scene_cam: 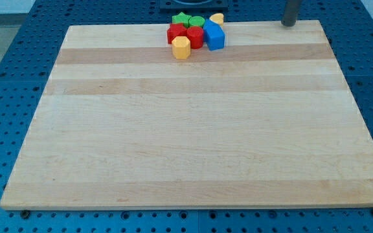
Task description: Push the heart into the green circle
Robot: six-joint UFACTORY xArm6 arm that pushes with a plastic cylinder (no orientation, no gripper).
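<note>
A tight cluster of blocks sits at the top edge of the wooden board (193, 123), near the middle. The yellow heart (217, 18) is at the cluster's upper right. The green circle (196, 22) lies just left of it, with a green star (182, 19) further left. Two red blocks (177, 33) (195, 36) sit below the green ones, a blue block (214, 35) is at the right, and a yellow hexagon (181, 47) is at the bottom. My tip (289, 23) stands at the board's top edge, far to the right of the cluster, touching no block.
The board lies on a blue perforated table (11, 52) that surrounds it on all sides.
</note>
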